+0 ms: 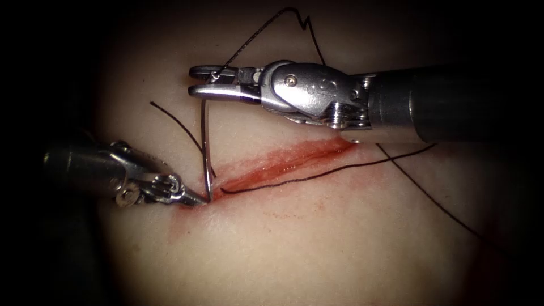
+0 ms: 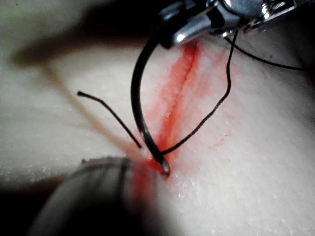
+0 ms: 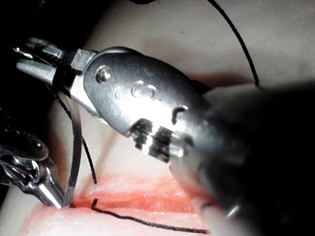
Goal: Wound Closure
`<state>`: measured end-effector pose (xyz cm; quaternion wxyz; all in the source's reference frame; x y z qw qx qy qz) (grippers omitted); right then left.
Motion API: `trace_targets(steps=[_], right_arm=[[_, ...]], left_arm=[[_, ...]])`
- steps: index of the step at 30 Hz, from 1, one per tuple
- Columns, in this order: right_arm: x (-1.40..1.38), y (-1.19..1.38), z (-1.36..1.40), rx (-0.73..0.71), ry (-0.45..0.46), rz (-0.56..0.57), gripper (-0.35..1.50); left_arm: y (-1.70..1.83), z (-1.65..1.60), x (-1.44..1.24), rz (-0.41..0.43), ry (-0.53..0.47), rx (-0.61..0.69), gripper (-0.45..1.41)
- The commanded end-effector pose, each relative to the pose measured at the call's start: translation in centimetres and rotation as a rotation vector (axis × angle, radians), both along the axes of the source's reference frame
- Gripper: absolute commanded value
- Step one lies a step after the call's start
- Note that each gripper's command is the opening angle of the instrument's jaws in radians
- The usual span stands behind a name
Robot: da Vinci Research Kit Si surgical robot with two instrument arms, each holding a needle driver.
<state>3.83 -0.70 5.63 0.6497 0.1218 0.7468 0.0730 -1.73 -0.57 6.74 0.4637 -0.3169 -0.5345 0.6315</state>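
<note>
Two tools work over the tissue (image 1: 317,243). Right tool (image 1: 199,81) comes in above the cut (image 1: 283,161); its fingers (image 1: 218,92) are closed on the needle (image 1: 205,147) near the swaged end, where the thread (image 1: 255,39) leaves and loops upward. From that grip the needle hangs down in a steep arc to the left end of the cut, its tip at the tissue surface; whether the tip is in the tissue cannot be told. Left tool (image 1: 195,199) lies left of the cut, its fingers (image 1: 190,196) drawn together to a point just beside the needle tip; whether they pinch the needle or tissue cannot be told. A second run of thread (image 1: 317,175) lies along the lower side of the cut, starting near its left end. A short thread end (image 1: 173,120) lies on the left side. Red fluid (image 1: 266,164) stains the cut edges.
</note>
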Motion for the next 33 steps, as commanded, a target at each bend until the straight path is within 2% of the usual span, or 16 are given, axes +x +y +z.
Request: trace_targets(steps=[1, 16, 26, 33], right_arm=[[0.08, 0.04, 0.07, -0.011, -0.016, -0.012, -0.35], [0.10, 0.05, 0.25, 0.069, -0.080, -0.072, -0.35], [0.17, 0.18, 0.20, 0.221, -0.064, -0.012, -0.35], [0.16, 0.16, 0.26, 0.269, -0.075, -0.004, -0.35]], left_arm=[[-0.02, 0.05, -0.05, 0.000, 0.000, 0.002, -0.45], [-0.03, 0.04, -0.06, 0.002, -0.004, -0.008, -0.45], [-0.03, 0.06, -0.08, 0.003, -0.005, -0.015, -0.45], [-0.03, 0.06, -0.08, 0.003, -0.005, -0.015, -0.45]])
